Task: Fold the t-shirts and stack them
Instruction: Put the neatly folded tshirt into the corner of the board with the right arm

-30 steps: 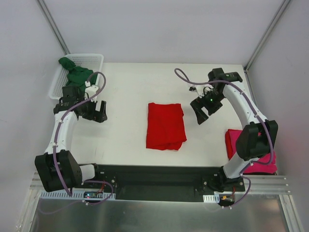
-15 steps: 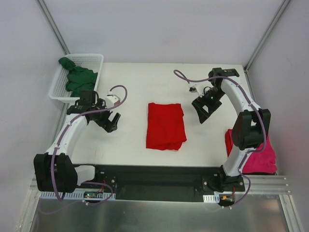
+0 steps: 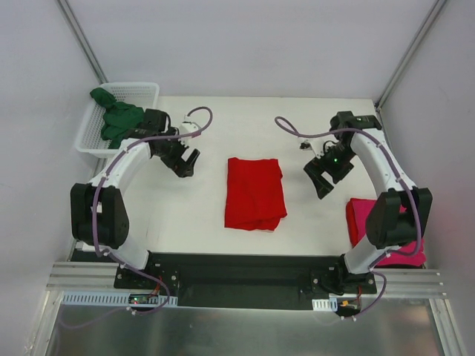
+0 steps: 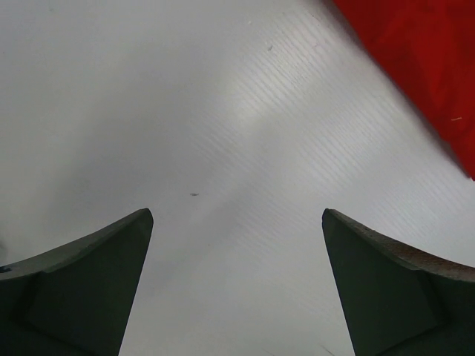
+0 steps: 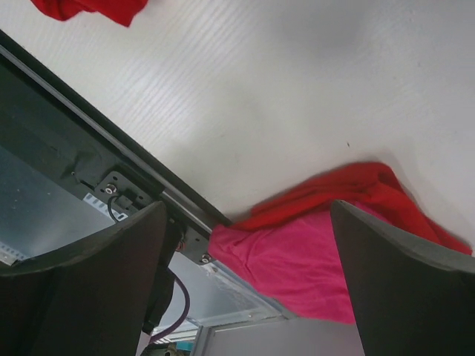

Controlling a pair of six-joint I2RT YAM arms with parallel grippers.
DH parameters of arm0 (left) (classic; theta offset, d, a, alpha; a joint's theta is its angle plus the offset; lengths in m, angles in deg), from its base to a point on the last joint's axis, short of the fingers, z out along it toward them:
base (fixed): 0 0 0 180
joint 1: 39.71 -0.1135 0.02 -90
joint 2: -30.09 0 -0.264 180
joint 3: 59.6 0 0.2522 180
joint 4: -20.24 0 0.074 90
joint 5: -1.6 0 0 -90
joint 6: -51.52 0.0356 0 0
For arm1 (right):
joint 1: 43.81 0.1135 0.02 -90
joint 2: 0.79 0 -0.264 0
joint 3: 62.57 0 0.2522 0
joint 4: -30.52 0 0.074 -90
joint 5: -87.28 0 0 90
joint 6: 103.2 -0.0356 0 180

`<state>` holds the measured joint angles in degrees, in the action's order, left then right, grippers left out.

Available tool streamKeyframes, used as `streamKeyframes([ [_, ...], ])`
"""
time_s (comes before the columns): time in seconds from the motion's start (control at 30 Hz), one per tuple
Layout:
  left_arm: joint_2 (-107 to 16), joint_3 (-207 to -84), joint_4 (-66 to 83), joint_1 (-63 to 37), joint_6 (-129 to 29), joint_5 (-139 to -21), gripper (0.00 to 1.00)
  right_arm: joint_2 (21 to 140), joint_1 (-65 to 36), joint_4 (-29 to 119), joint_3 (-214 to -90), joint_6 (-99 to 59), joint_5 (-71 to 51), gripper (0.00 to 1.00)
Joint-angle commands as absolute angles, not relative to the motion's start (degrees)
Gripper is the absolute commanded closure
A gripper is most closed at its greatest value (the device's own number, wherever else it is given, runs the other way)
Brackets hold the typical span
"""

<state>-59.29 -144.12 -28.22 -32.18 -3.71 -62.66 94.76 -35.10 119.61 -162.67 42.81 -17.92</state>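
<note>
From above, the folded red t-shirt (image 3: 255,194) lies flat in the middle of the white table (image 3: 223,119), between the two arms and touched by neither. The dark green t-shirt (image 3: 119,123) sits bunched in the white mesh basket (image 3: 141,87) at the far left corner. The magenta-pink t-shirt (image 3: 407,254) lies at the near right edge, partly hidden by the right arm. The left gripper (image 3: 185,164) hangs over bare table between the basket and the red t-shirt, its fingers spread and holding nothing. The right gripper (image 3: 323,180) hovers to the right of the red t-shirt, likewise spread and empty. In the left wrist view, the left gripper (image 4: 236,215) has its two dark fingers (image 4: 82,289) wide apart over plain table (image 4: 185,111), and an edge of the red t-shirt (image 4: 423,67) fills the upper right corner. In the right wrist view, the right gripper (image 5: 246,206) stands with fingers (image 5: 401,274) wide apart and nothing between them. Beyond them the magenta-pink t-shirt (image 5: 297,259) drapes over the table's edge, with a redder fold of cloth (image 5: 349,185) along its top. The black base plate (image 5: 67,133) runs along that edge, and a corner of the red t-shirt (image 5: 89,7) shows at the upper left.
</note>
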Motion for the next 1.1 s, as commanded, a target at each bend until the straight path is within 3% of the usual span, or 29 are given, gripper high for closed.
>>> streamKeyframes([
  [0.0,-63.2,-147.6,-28.7,-31.8,-8.1,-59.7,0.01,86.3,-36.5,130.1,-159.5,43.9,-13.9,0.04],
  [0.2,-62.6,-146.1,-25.8,-29.1,-7.9,-61.0,0.01,80.5,-36.5,129.1,-154.2,46.2,-9.2,0.04],
  [0.5,-66.7,-151.5,-24.1,-10.5,-2.5,-67.0,0.01,75.1,-47.2,123.7,-148.4,50.7,-0.9,0.04],
  [0.73,-76.4,-160.0,-23.7,-4.9,1.6,-68.4,0.01,76.6,-59.9,119.4,-144.5,49.8,0.3,0.04],
  [1.07,-87.0,-169.1,-23.7,1.7,2.8,-73.2,0.01,59.8,-68.9,103.2,-126.2,52.3,-5.4,0.04],
])
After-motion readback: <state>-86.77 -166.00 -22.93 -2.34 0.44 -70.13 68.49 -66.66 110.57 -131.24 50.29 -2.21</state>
